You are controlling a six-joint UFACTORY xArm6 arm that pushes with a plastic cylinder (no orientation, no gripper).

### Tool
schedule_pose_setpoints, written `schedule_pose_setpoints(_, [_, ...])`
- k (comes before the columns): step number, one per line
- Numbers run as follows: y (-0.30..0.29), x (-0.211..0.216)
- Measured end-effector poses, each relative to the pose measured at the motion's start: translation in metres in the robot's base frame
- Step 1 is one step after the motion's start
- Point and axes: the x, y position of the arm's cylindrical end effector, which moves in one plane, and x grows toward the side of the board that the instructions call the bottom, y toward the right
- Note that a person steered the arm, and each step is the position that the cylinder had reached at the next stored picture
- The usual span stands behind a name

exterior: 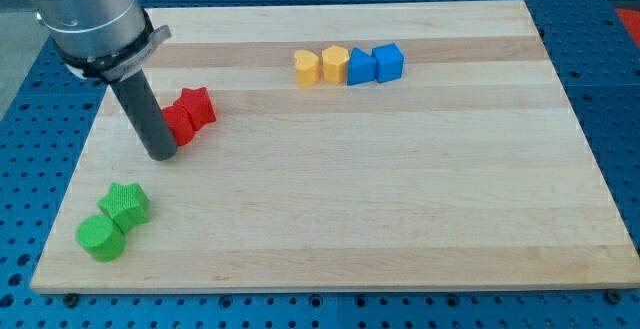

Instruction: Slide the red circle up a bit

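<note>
The red circle (181,124) lies on the wooden board (330,219) at the view's upper left. A red star (198,105) touches it on its upper right. My tip (160,155) is at the lower end of the dark rod, just to the lower left of the red circle and touching or nearly touching it. The rod hides the circle's left edge.
A green star (125,203) and a green circle (101,237) sit together at the view's lower left. A row of two yellow blocks (307,68) (335,64) and two blue blocks (361,67) (389,62) lies at the top centre.
</note>
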Motion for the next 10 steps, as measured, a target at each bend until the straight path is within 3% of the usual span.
schedule_pose_setpoints(4, [0.064,-0.003])
schedule_pose_setpoints(7, [-0.006,-0.008])
schedule_pose_setpoints(9, [-0.024,-0.028])
schedule_pose_setpoints(10, [-0.018,-0.016])
